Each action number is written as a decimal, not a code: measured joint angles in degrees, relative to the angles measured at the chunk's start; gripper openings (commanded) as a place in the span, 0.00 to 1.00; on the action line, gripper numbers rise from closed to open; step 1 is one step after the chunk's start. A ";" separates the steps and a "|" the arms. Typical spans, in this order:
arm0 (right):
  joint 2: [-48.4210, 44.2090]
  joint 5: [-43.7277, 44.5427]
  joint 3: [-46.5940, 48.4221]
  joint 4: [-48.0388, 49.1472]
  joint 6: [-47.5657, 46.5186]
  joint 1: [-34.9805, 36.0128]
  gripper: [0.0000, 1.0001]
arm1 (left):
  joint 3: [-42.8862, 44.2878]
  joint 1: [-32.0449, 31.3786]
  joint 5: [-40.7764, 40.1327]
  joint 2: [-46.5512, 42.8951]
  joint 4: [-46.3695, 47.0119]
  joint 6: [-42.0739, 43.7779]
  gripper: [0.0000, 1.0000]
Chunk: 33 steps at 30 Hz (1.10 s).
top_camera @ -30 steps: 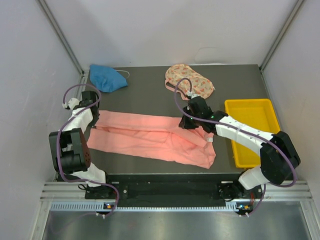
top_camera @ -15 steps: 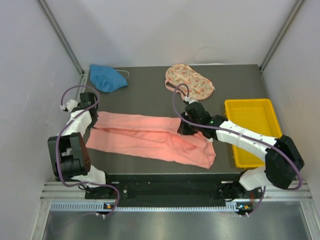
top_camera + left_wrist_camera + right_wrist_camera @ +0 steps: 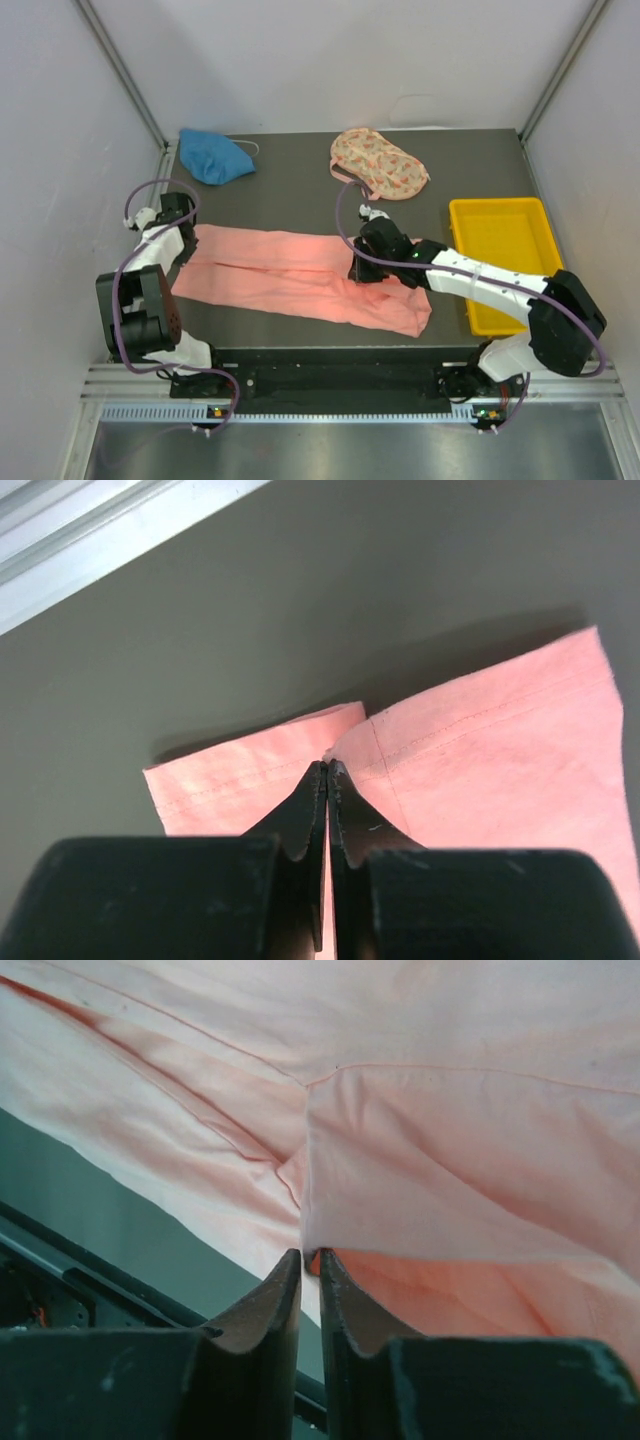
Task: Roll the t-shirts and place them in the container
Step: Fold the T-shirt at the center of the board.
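The salmon-pink t-shirt (image 3: 290, 275) lies folded into a long strip across the dark table, its small white label (image 3: 420, 280) near the right end. My left gripper (image 3: 186, 243) sits at the strip's left end. In the left wrist view the left gripper (image 3: 327, 766) is shut on the hem of the pink cloth (image 3: 480, 760). My right gripper (image 3: 355, 272) rests on the strip right of its middle. In the right wrist view the right gripper (image 3: 310, 1256) pinches a folded edge of the pink cloth (image 3: 450, 1160), with a thin gap between its jaws.
A crumpled blue t-shirt (image 3: 213, 156) lies at the back left. A peach floral t-shirt (image 3: 380, 163) is bunched at the back centre. A yellow tray (image 3: 505, 250) stands at the right. Grey walls close in the sides, and a metal rail (image 3: 330, 380) runs along the near edge.
My right gripper has moved left and toward the near edge, drawing the pink fold along with it, and its jaws have parted slightly. The left gripper has shifted only a little.
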 measured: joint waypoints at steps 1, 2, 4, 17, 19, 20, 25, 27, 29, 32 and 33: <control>0.20 -0.07 -0.59 0.13 0.20 0.04 0.30 | -0.28 0.02 0.42 0.02 0.07 0.28 0.28; 0.39 -0.26 -1.01 0.11 0.33 0.04 0.34 | -0.50 0.04 0.79 0.00 0.13 0.59 0.41; 0.46 -0.63 -1.40 -0.28 0.31 0.11 0.42 | -0.66 0.04 1.42 -0.11 0.15 1.46 0.55; -9.94 8.74 -0.59 -10.40 -0.74 -1.90 0.41 | 1.57 -17.62 9.57 -10.34 1.90 8.79 0.44; -11.52 10.49 -1.01 -11.63 -0.44 -3.08 0.40 | 1.99 -25.88 10.95 -9.97 2.34 8.96 0.42; -12.55 11.37 -1.81 -11.98 -0.04 -3.56 0.40 | 2.21 -29.46 11.76 -9.44 2.40 8.98 0.42; -15.17 12.98 -7.34 -14.29 2.36 -4.02 0.40 | 4.63 -44.04 15.98 -3.30 3.58 9.18 0.42; -16.04 13.03 -9.81 -15.02 3.54 -4.04 0.40 | 5.25 -48.37 18.12 -0.87 4.15 9.16 0.44; -17.57 12.83 -12.68 -15.50 4.90 -4.04 0.41 | 5.44 -51.87 20.04 0.81 4.39 8.96 0.46; -19.78 12.22 -15.41 -16.48 6.84 -4.02 0.46 | 5.81 -55.60 22.01 2.91 4.44 8.48 0.50; -20.39 12.13 -15.91 -16.96 7.63 -3.80 0.47 | 5.81 -56.43 22.49 3.32 4.48 8.17 0.51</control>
